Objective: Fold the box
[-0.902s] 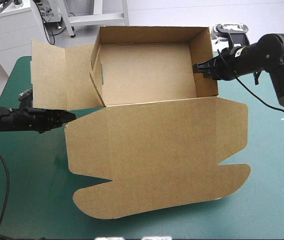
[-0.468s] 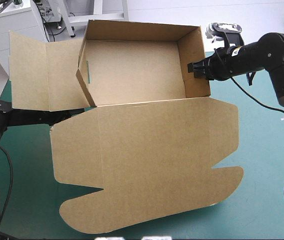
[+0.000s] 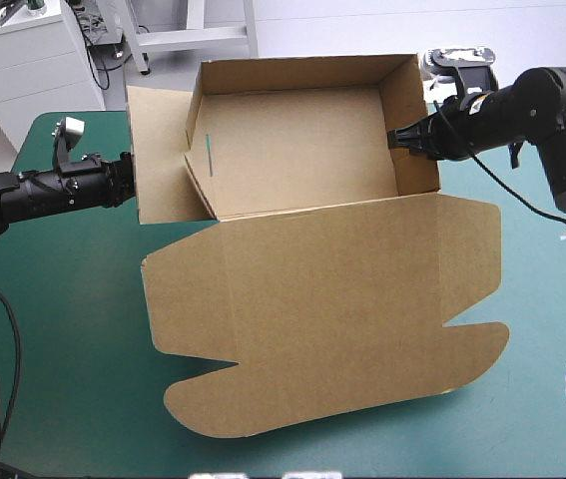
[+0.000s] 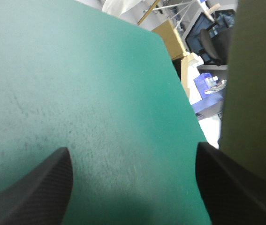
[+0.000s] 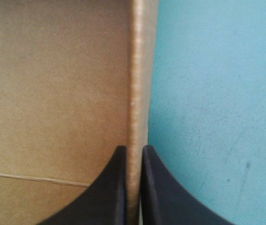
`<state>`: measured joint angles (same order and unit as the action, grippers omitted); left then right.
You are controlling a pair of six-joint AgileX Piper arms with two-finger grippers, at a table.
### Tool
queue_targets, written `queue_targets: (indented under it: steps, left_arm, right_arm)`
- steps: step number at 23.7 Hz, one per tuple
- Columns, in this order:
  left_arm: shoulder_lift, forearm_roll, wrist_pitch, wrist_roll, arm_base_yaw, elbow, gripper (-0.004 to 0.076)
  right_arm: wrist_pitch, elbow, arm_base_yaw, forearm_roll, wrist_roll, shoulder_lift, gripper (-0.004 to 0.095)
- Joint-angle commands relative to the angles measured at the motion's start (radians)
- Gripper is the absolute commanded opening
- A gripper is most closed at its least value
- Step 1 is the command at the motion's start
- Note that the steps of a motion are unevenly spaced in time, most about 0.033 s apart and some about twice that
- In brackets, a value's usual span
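Observation:
The brown box (image 3: 292, 150) stands at the far middle of the table as an open tray. Its lid (image 3: 332, 319) lies flat toward the front edge. My right gripper (image 3: 399, 138) is shut on the top edge of the right wall (image 5: 135, 70), one finger inside and one outside (image 5: 135, 161). The left side flap (image 3: 158, 150) stands raised. My left gripper (image 3: 128, 178) sits against its outer face, open; in the left wrist view (image 4: 133, 187) only the teal-green cover lies between the fingers, and the flap's board (image 4: 257, 70) rises beside one finger.
The box's back wall (image 3: 302, 68) stands near the table's far edge. Teal-green cover (image 3: 53, 329) shows left of the lid and in a strip along the right side (image 3: 542, 329). The lid's rounded tabs (image 3: 213, 419) reach close to the front edge.
The box slid left, then back right. The left flap, earlier spread outward, now stands raised. My left gripper moved from the lid's left corner up to the flap's outer face.

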<state>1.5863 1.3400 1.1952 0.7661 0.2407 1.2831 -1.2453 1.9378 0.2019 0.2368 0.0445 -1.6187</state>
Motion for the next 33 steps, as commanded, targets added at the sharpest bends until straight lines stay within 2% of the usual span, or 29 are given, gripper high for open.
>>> queue_targets:
  steps: [1, 14, 16, 20, 24, 26, 28, 33]
  left_arm:
    - [-0.034, 0.147, 0.109, 0.014, -0.013, 0.036, 0.0523]
    - [-0.035, 0.219, 0.100, 0.021, -0.159, 0.036, 0.0523]
    - [-0.035, 0.273, 0.073, 0.014, -0.159, 0.036, 0.0523]
    - [-0.035, 0.379, 0.092, 0.010, -0.159, 0.034, 0.0523]
    - [-0.035, 0.253, 0.088, -0.023, -0.185, 0.047, 0.0523]
    - [-0.035, 0.120, 0.081, -0.075, -0.223, 0.102, 0.0523]
    - [-0.035, -0.029, 0.022, -0.180, -0.265, 0.180, 0.0523]
    - [-0.035, -0.301, -0.087, -0.405, -0.335, 0.293, 0.0523]
  right_arm:
    - [-0.002, 0.032, -0.007, 0.021, -0.012, 0.023, -0.0018]
    - [0.000, 0.032, -0.007, 0.021, -0.013, -0.076, -0.0017]
    - [0.005, 0.032, -0.007, 0.021, -0.013, -0.076, -0.0017]
    - [0.000, 0.032, -0.007, 0.023, -0.013, -0.076, -0.0017]
    - [0.000, 0.032, 0.014, -0.004, -0.050, -0.076, -0.0015]
    - [0.007, 0.032, 0.069, -0.123, -0.108, -0.076, -0.0016]
    - [0.016, 0.032, 0.123, -0.200, -0.149, -0.076, -0.0016]
    - [0.046, 0.032, 0.177, -0.210, -0.171, -0.074, -0.0015]
